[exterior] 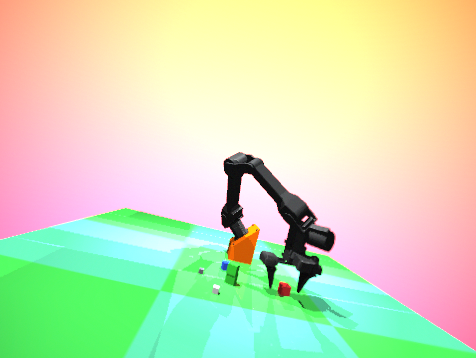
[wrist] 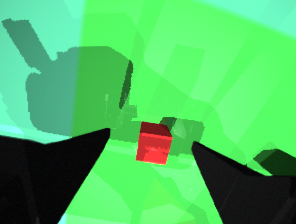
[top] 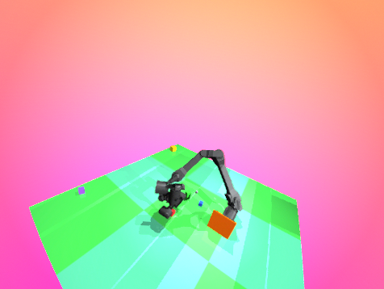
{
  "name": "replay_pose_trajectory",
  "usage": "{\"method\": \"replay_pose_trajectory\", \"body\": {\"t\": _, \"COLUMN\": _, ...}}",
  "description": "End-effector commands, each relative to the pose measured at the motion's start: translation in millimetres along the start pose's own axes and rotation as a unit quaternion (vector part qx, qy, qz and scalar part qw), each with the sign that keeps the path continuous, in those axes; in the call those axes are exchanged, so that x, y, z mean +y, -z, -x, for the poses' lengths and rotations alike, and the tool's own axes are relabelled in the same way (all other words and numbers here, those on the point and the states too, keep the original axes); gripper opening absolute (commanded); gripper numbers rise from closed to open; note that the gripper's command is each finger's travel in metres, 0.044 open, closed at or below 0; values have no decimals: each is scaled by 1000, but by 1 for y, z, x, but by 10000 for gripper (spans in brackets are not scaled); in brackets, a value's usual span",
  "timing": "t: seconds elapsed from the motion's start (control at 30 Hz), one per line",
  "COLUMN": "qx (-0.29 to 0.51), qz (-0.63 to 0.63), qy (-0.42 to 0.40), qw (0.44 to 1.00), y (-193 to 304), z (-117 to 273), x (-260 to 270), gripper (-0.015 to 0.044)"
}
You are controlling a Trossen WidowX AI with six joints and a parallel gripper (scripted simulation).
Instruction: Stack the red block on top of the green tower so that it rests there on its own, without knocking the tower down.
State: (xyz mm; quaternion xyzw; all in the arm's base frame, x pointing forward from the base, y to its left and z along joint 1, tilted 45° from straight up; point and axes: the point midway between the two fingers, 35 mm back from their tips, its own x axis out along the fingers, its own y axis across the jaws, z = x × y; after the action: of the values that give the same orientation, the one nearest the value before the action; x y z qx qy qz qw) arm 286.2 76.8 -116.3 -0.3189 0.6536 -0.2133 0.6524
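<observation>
Toward the table's middle, the green tower [exterior: 232, 275] stood upright, well apart from the work. To its right the red block [exterior: 284, 289] lay on the table between the spread, empty fingers of the gripper [exterior: 285, 286], evidently lowered astride it for a grasp.

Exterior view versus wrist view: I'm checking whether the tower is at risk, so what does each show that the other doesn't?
Only the exterior view shows the green tower standing upright, apart from the gripper, plus the whole arm, its orange base, a blue cube and two small pale cubes.

Only the wrist view shows the gaps on both sides of the red block between the two fingers.

Both show the open gripper straddling the red block, which sits on the floor, not gripped.
</observation>
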Motion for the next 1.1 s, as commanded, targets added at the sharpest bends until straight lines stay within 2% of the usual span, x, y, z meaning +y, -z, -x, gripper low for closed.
{"method": "replay_pose_trajectory", "body": {"t": 0.0, "qx": 0, "qz": 2, "qy": 1, "qw": 1000, "y": 0, "z": -1, "x": 0, "gripper": 440}}
{"method": "replay_pose_trajectory", "body": {"t": 0.27, "qx": 1, "qz": 0, "qy": 0, "qw": 1000, "y": 0, "z": -1, "x": 0, "gripper": 440}}
{"method": "replay_pose_trajectory", "body": {"t": 0.67, "qx": 1, "qz": 0, "qy": 0, "qw": 1000, "y": 0, "z": -1, "x": 0, "gripper": 125}}
{"method": "replay_pose_trajectory", "body": {"t": 0.9, "qx": 1, "qz": 0, "qy": 0, "qw": 1000, "y": 0, "z": -1, "x": 0, "gripper": 78}}
{"method": "replay_pose_trajectory", "body": {"t": 1.0, "qx": 0, "qz": 1, "qy": 0, "qw": 1000, "y": 0, "z": 5, "x": 0, "gripper": 0}}
{"method": "replay_pose_trajectory", "body": {"t": 1.07, "qx": 0, "qz": 1, "qy": 0, "qw": 1000, "y": 0, "z": 14, "x": 0, "gripper": 0}}
